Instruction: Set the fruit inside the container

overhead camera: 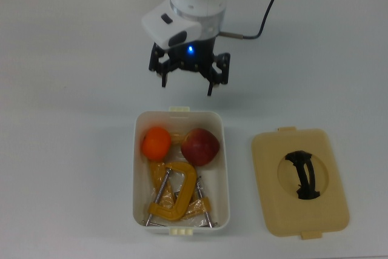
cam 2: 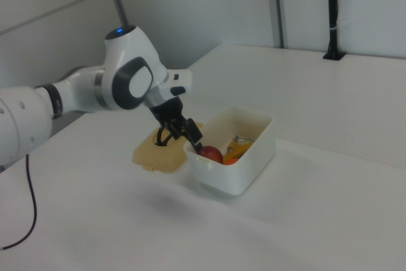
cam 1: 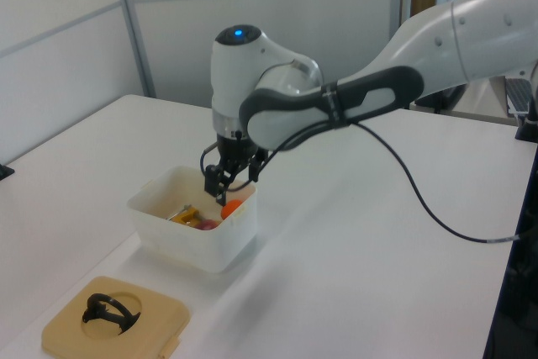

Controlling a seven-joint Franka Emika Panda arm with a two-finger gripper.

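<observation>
The white container (overhead camera: 223,168) (cam 1: 172,235) (cam 2: 252,160) holds both fruits. An orange (overhead camera: 156,142) (cam 1: 232,206) lies at its upper left in the top view. Beside it, to the top view's right, lies a dark red apple (overhead camera: 200,146) (cam 2: 212,155). My gripper (overhead camera: 187,87) (cam 1: 221,192) (cam 2: 190,139) hangs open and empty above the container's near short end, just beyond the rim in the top view.
Yellow C-clamps (overhead camera: 176,195) (cam 1: 190,216) fill the lower half of the container. A flat tan lid (overhead camera: 299,181) (cam 1: 113,320) (cam 2: 155,149) with a black handle lies on the white table to the top view's right of the container. The arm's black cable (cam 1: 429,212) trails across the table.
</observation>
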